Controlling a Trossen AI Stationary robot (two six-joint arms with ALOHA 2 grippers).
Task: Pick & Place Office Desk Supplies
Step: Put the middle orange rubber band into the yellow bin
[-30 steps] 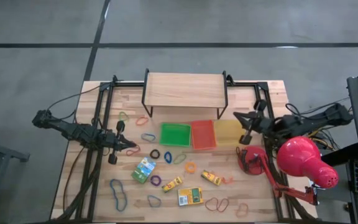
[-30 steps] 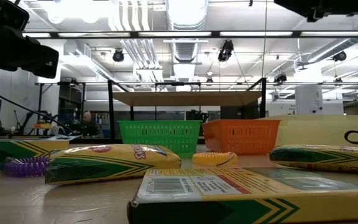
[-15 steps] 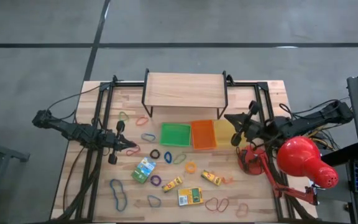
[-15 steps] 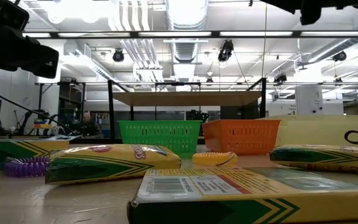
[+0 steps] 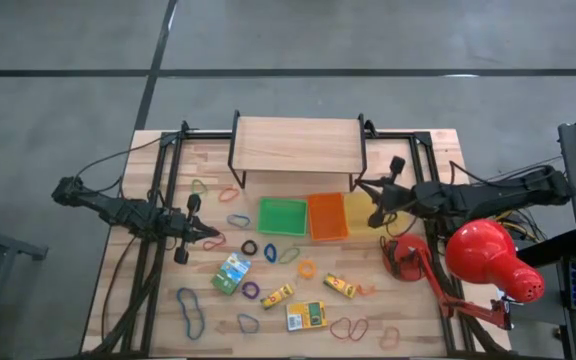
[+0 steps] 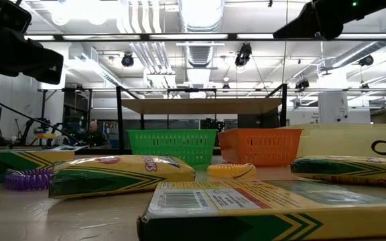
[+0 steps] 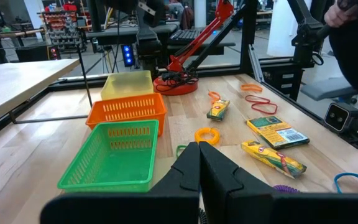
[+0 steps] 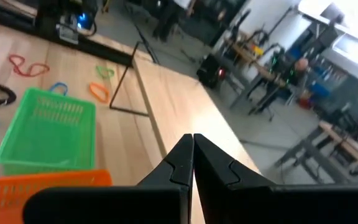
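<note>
Thin rubber-band loops lie scattered flat on the wooden table, among them an orange one [image 5: 306, 268], a blue one [image 5: 187, 298] and a purple coil [image 6: 27, 179]. Printed boxes lie flat near the near edge: a green-white one [image 5: 232, 272] and three yellow ones [image 5: 277, 295] [image 5: 340, 286] [image 5: 306, 316]. My left gripper [image 5: 211, 238] [image 7: 199, 148] is shut and hovers left of the boxes, touching nothing. My right gripper [image 5: 370, 200] [image 8: 192, 138] is shut and hangs in the air over the yellow tray.
Green [image 5: 282, 216], orange [image 5: 327, 216] and yellow [image 5: 362, 207] trays stand in a row at mid-table. A wooden shelf on black legs [image 5: 297, 145] stands behind them. A red desk lamp [image 5: 488, 255] with its base [image 5: 405, 258] fills the right side. People show in the room beyond.
My right gripper has moved toward the table's left and slightly down, from the yellow tray's right edge to further over the tray, staying shut. Its arm reaches further down in the low view's upper right corner. The left arm and the supplies have kept still.
</note>
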